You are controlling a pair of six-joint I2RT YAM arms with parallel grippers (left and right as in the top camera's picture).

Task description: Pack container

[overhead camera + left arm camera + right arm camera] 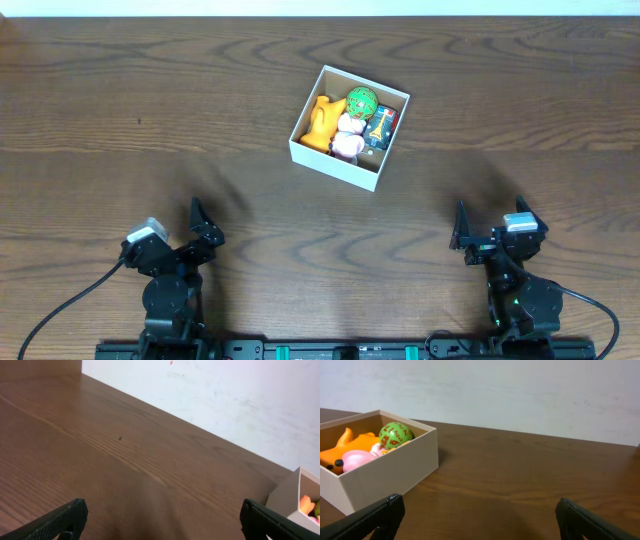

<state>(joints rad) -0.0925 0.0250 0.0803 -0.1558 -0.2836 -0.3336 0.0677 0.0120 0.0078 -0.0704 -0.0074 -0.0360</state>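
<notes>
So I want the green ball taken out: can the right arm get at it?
Probably yes: the box is open on top, the green ball sits high among the toys, and only bare table lies between it and the open right gripper.

red marks on green ball (395, 435), illegible
</notes>
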